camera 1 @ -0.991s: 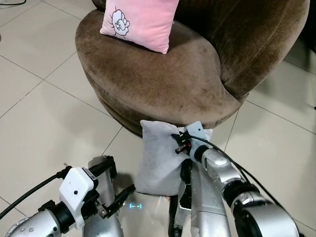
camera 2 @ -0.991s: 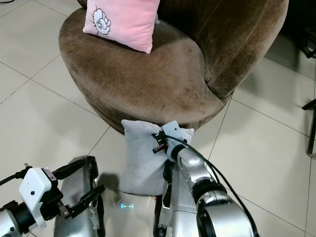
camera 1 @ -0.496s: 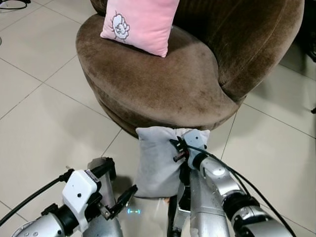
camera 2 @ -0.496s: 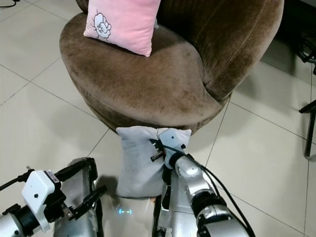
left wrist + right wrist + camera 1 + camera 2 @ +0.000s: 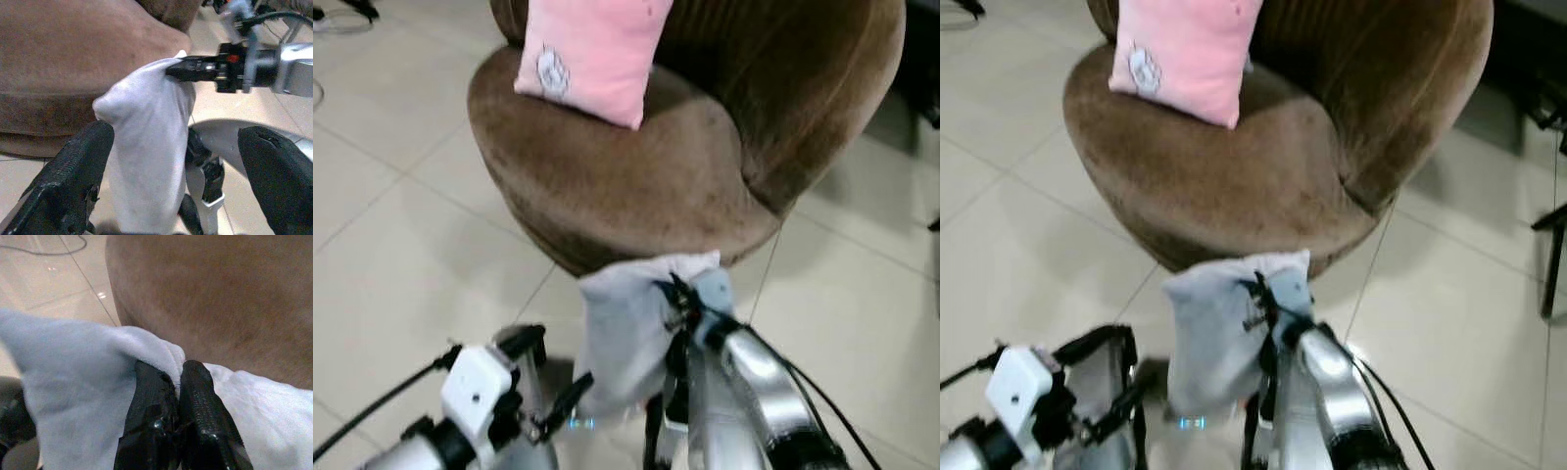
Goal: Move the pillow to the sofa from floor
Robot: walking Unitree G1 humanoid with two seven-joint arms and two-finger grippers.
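Grey pillow (image 5: 626, 328) pinched in right tool (image 5: 177, 382) (seemingly lifted), below sofa (image 5: 636, 186)

Right gripper (image 5: 177, 382) pinching grey pillow (image 5: 73, 382) fold, brown sofa (image 5: 220, 293) behind, tiled floor (image 5: 54, 279)

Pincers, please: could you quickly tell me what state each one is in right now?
Left pincer: open, holding nothing, beside the grey pillow.
Right pincer: closed on the grey pillow's top edge.
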